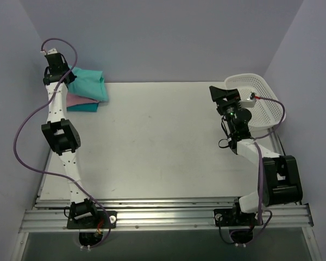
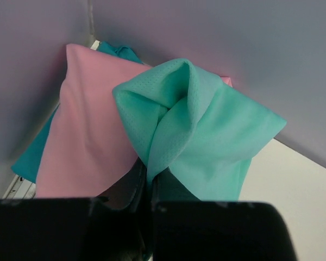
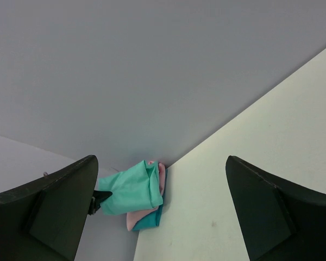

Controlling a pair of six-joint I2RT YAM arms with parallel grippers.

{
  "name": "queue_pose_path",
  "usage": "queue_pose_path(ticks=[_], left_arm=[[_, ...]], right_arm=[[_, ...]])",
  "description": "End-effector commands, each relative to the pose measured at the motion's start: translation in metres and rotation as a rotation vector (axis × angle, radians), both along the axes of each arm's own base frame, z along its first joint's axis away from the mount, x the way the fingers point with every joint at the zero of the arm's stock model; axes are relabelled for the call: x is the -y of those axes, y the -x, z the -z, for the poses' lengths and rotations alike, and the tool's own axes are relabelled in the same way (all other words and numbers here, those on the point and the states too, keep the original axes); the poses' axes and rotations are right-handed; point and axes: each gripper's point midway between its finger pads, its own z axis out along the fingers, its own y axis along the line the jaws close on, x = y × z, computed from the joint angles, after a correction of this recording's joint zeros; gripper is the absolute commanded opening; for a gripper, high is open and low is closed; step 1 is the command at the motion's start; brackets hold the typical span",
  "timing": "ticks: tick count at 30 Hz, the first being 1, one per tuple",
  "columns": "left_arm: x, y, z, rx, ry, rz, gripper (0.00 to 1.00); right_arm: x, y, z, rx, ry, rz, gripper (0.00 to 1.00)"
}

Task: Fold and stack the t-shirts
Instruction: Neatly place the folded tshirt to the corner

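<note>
Left gripper (image 2: 146, 182) clenched on the teal-green t-shirt (image 2: 206, 141) at the desk's (image 1: 163, 147) far-left corner.
It drapes over the pink t-shirt (image 2: 87, 136), which lies on the darker teal t-shirt (image 2: 30, 157); the right gripper (image 1: 221, 93) hangs released, empty.

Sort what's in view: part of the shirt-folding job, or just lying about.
Job: teal-green t-shirt, pinched by the left gripper; pink t-shirt; darker teal-blue t-shirt at the bottom.
Lying about: white mesh basket.
</note>
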Motion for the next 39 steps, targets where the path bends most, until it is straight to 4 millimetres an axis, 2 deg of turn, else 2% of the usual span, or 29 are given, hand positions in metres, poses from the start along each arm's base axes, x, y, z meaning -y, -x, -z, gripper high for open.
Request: queue_pose_path(ticks=[1, 10, 15, 18, 20, 23, 25, 26, 27, 28, 29, 31, 32, 34, 35, 39], left_arm=[[-0.031, -0.005, -0.035, 0.117, -0.024, -0.08, 0.02], [-0.071, -0.002, 0.017, 0.053, -0.029, -0.175, 0.02], [-0.083, 0.0, 0.043, 0.015, -0.022, -0.213, 0.06], [-0.095, 0.006, 0.061, -0.021, -0.028, -0.257, 0.2], [-0.111, 0.015, 0.075, -0.052, -0.035, -0.331, 0.35], [-0.123, 0.022, 0.091, -0.08, -0.02, -0.368, 0.44], [-0.129, 0.026, 0.097, -0.089, -0.016, -0.391, 0.55], [-0.13, 0.027, 0.1, -0.095, -0.016, -0.398, 0.62], [-0.132, 0.028, 0.101, -0.097, -0.014, -0.404, 0.82], [-0.133, 0.029, 0.1, -0.097, -0.015, -0.413, 0.94], [-0.133, 0.03, 0.098, -0.095, -0.014, -0.419, 0.96], [-0.133, 0.032, 0.094, -0.092, -0.005, -0.433, 0.94], [-0.132, 0.032, 0.082, -0.071, 0.005, -0.44, 0.94], [-0.127, 0.033, 0.071, -0.055, 0.012, -0.438, 0.94], [-0.124, 0.031, 0.042, 0.005, 0.011, -0.432, 0.94], [-0.102, 0.033, -0.016, 0.104, -0.003, -0.393, 0.94]], right_arm=[[-0.003, 0.0, -0.017, 0.085, -0.012, -0.031, 1.0], [-0.003, -0.008, -0.004, 0.068, -0.025, -0.049, 1.0], [0.0, -0.009, 0.002, 0.06, -0.034, -0.052, 1.0], [0.003, -0.011, 0.004, 0.063, -0.043, -0.057, 1.0], [0.004, -0.011, 0.006, 0.064, -0.053, -0.064, 1.0], [0.005, -0.012, 0.008, 0.067, -0.064, -0.071, 1.0], [0.005, -0.013, 0.009, 0.068, -0.068, -0.076, 1.0], [0.005, -0.013, 0.01, 0.067, -0.071, -0.078, 1.0], [0.006, -0.013, 0.009, 0.07, -0.072, -0.079, 1.0], [0.006, -0.013, 0.01, 0.07, -0.073, -0.079, 1.0], [0.006, -0.013, 0.011, 0.068, -0.073, -0.079, 1.0], [0.006, -0.014, 0.011, 0.069, -0.075, -0.082, 1.0], [0.007, -0.014, 0.01, 0.072, -0.075, -0.081, 1.0], [0.006, -0.014, 0.011, 0.072, -0.076, -0.083, 1.0], [0.006, -0.014, 0.012, 0.072, -0.076, -0.083, 1.0], [0.006, -0.013, 0.011, 0.076, -0.079, -0.086, 1.0]])
